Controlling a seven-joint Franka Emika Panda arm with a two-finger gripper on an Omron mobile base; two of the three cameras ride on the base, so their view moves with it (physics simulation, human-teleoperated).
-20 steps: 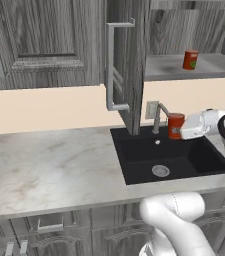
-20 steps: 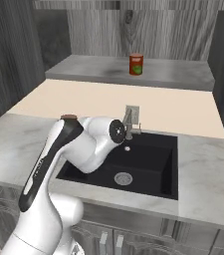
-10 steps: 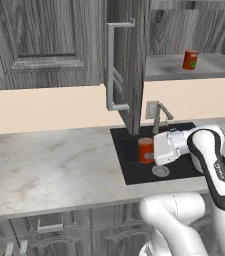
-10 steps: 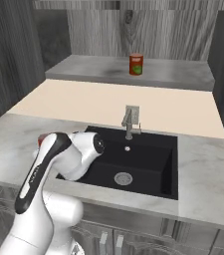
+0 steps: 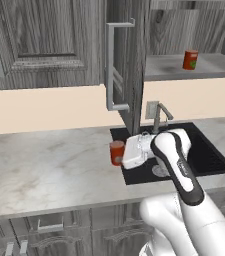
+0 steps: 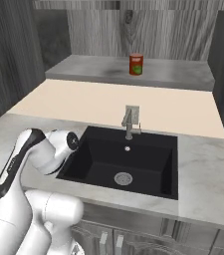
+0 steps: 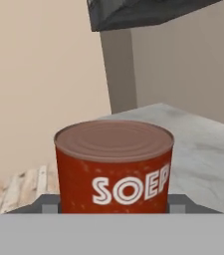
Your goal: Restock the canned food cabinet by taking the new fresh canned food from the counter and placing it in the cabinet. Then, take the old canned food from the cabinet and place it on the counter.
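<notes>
A grey fingertip shows in the left base view, where the gripper (image 5: 121,154) holds a red soup can (image 5: 116,152) upright just above the counter (image 5: 49,170), left of the black sink (image 5: 204,155); whether the can touches the stone cannot be told. The cabinet (image 5: 129,60) door stands open edge-on, its silver handle (image 5: 110,65) facing the camera, and a second red can (image 5: 190,59) stands on the grey shelf (image 5: 214,67).

From the right base view, the arm's elbow covers the hand; the second can sits on the shelf above the faucet (image 6: 130,121).

In the hand view, the soup can, lettered "SOEP", sits clamped between the two fingers (image 7: 46,204), its base cut off; beige wall lies behind.
</notes>
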